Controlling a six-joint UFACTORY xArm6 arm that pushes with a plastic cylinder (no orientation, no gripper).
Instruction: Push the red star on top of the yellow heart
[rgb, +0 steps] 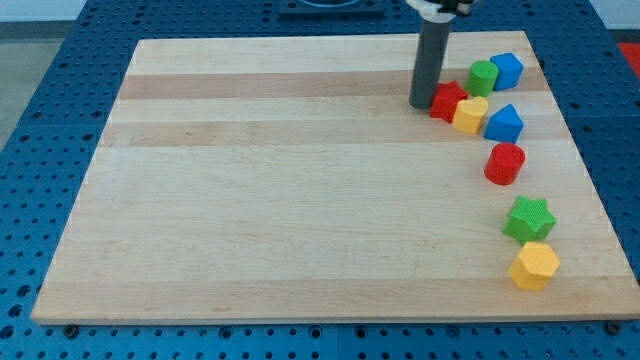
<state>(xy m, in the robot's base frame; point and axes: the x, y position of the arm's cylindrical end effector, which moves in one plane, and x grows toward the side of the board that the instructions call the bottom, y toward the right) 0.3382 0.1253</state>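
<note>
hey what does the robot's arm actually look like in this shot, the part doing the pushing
Only the bottom shows: a straight, dark grey cylindrical rod ending at my tip, plain and unmarked. At the view's top it meets a white collar with a dark band. No cables or labels visible.

Along your worktop's (300, 200) right edge you see a green cylinder (483, 77), two blue blocks (507, 69) (504, 123), a red cylinder (505, 163), a green star (528, 218) and a yellow hexagon (534, 265).
</note>
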